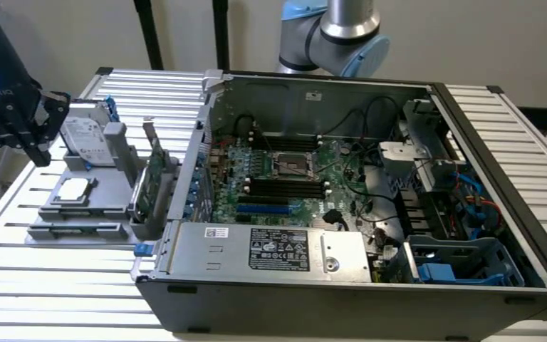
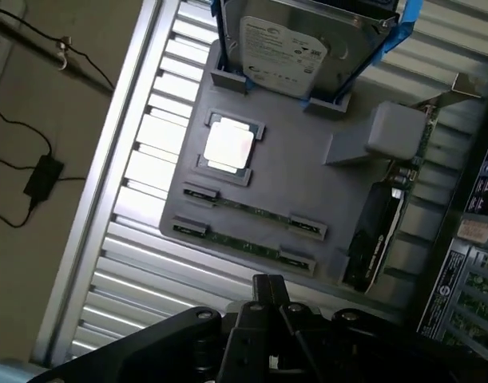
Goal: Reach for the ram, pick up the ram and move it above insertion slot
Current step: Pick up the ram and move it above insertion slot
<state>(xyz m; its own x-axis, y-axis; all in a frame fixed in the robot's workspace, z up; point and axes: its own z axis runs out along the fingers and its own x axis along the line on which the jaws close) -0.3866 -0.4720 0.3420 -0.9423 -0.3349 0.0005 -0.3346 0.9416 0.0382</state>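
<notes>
The gripper (image 2: 267,289) hangs with its jaws closed on nothing. Below and just ahead of them, untouched, the ram (image 2: 245,242) stands on edge in the grey holder (image 2: 307,179), with a second stick (image 2: 255,211) beside it, farther from the jaws. Bare slatted table (image 2: 148,263) borders the holder's near edge. The expansion card (image 2: 373,239) stands past the ram's end, then the open computer case (image 1: 350,285).

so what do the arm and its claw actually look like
The arm is a round silver-grey tube with light blue caps at its joint. The claw is black, built of jointed bars, and sits under a dark blue wrist section with faint pale lettering. From the wrist view the claw is matt black links with round pivot pins.
</notes>
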